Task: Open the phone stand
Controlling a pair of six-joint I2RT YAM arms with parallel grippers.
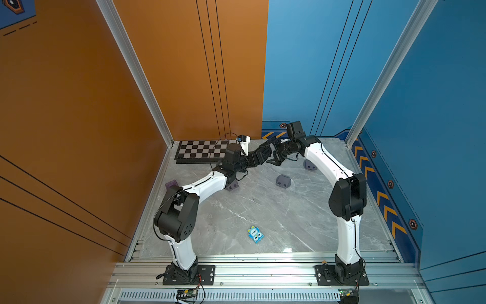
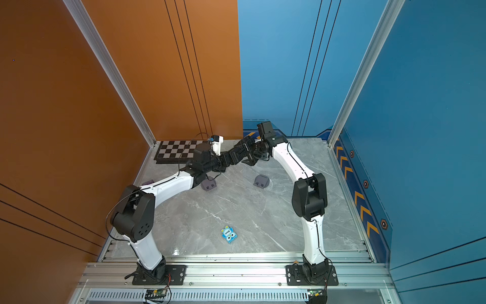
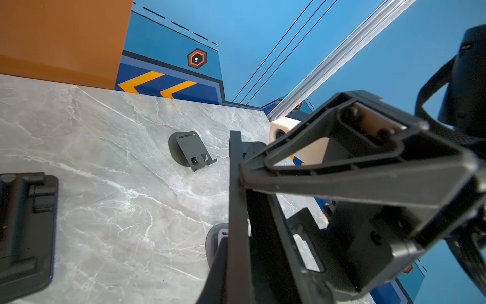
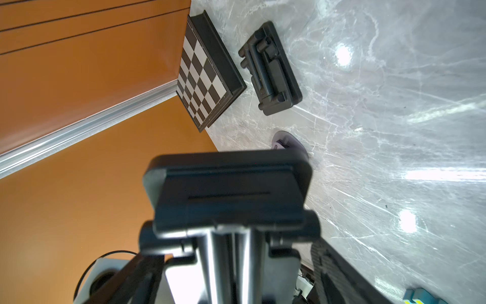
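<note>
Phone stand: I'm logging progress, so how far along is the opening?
Done: the phone stand is held clear of the table. In hand: left gripper shut on it, its panels look partly splayed; right gripper open close by. Left: finish unfolding, set down.

Chessboard [image 1: 202, 152] crowds far-left corner; grey stand near table [image 1: 263, 208] centre.

Toy [image 1: 255, 235] nearest; chessboard [image 1: 200, 152] farthest (left).
</note>
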